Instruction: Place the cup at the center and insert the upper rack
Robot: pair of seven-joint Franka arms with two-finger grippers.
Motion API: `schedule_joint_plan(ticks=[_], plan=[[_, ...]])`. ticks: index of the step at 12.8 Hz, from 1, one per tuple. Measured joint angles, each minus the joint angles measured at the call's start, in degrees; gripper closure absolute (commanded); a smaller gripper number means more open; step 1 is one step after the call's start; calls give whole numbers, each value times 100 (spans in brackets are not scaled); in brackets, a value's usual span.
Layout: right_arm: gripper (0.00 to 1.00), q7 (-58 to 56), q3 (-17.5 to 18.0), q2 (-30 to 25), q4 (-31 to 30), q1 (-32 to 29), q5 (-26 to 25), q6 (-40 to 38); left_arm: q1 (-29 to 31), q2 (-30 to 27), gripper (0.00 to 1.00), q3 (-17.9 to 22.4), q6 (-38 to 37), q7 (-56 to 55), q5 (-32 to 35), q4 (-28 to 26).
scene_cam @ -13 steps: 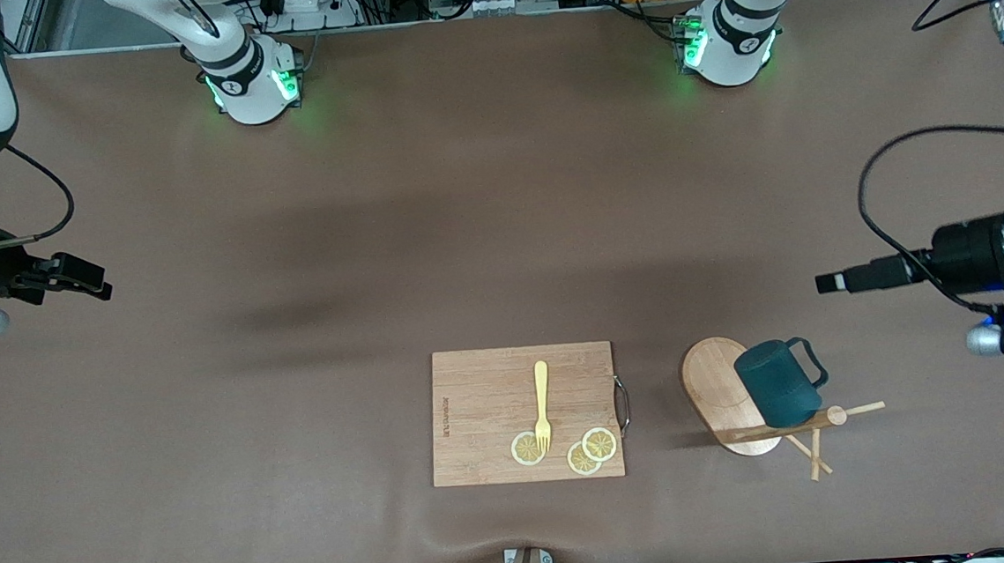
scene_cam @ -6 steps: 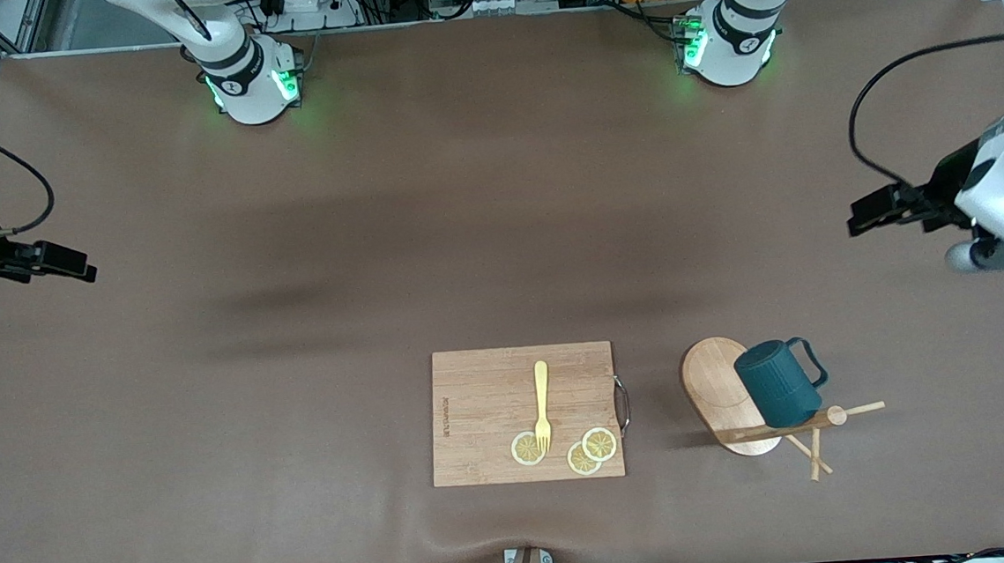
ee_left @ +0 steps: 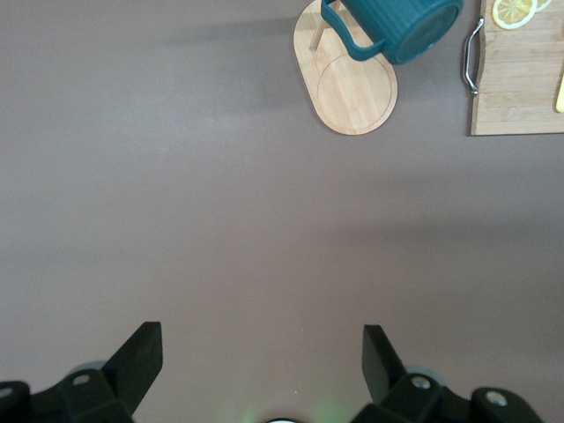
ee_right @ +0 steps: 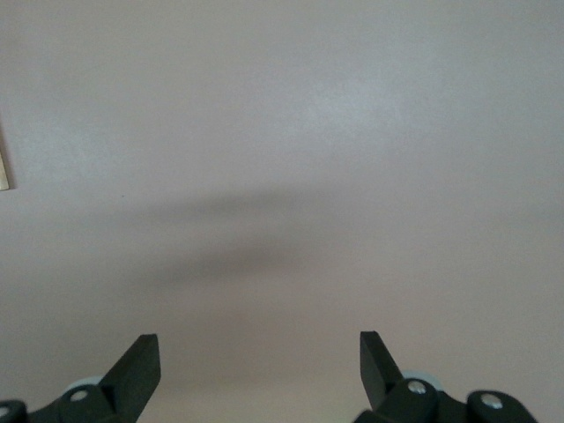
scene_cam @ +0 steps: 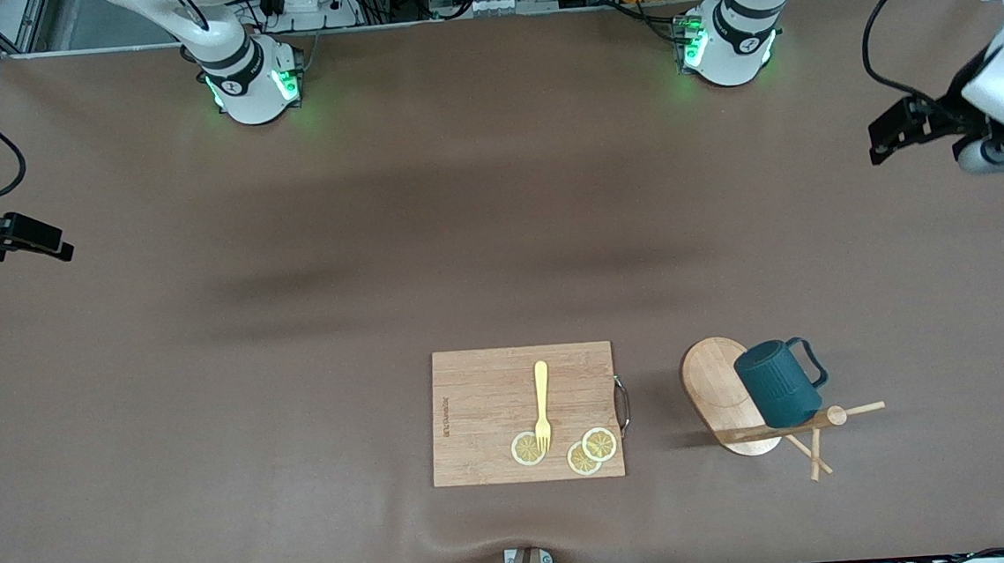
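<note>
Brown table (scene_cam: 293,331), cup (scene_cam: 777,382) hung on upright upper rack (scene_cam: 731,398).

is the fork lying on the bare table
No, the fork lies on the cutting board, tines over a lemon slice.

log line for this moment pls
cup: hung on mug stand | left tool: open, over bare table | right tool: open, over bare table | holding: nothing

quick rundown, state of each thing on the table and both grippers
cup: hung tilted on the mug stand
mug stand: upright on its oval base
fork: flat on the cutting board, tines on a lemon slice
left gripper: open, holding nothing
right gripper: open, holding nothing
</note>
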Motion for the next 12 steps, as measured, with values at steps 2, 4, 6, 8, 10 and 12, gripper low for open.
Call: schedule_joint_plan(ticks=[2,4,6,8,10,12], plan=[[0,0,-38,0,-1,-54,0,-6,-176,-90,0,-1,19,-64,0,-84],[0,-1,-67,-3,2,-57,-5,-6,-293,-88,0,-2,41,-170,0,-120],[0,-1,-67,-14,14,-57,-131,-6,-291,-87,0,18,51,-176,0,-147],[0,-1,-68,-38,25,-57,-268,-6,-264,-85,0,52,59,-191,0,-182],[0,-1,-67,-51,38,-57,-276,-6,-223,-78,0,69,68,-255,0,-202],[0,-1,-67,-53,37,-57,-276,-6,-212,-58,0,73,71,-341,0,-208]])
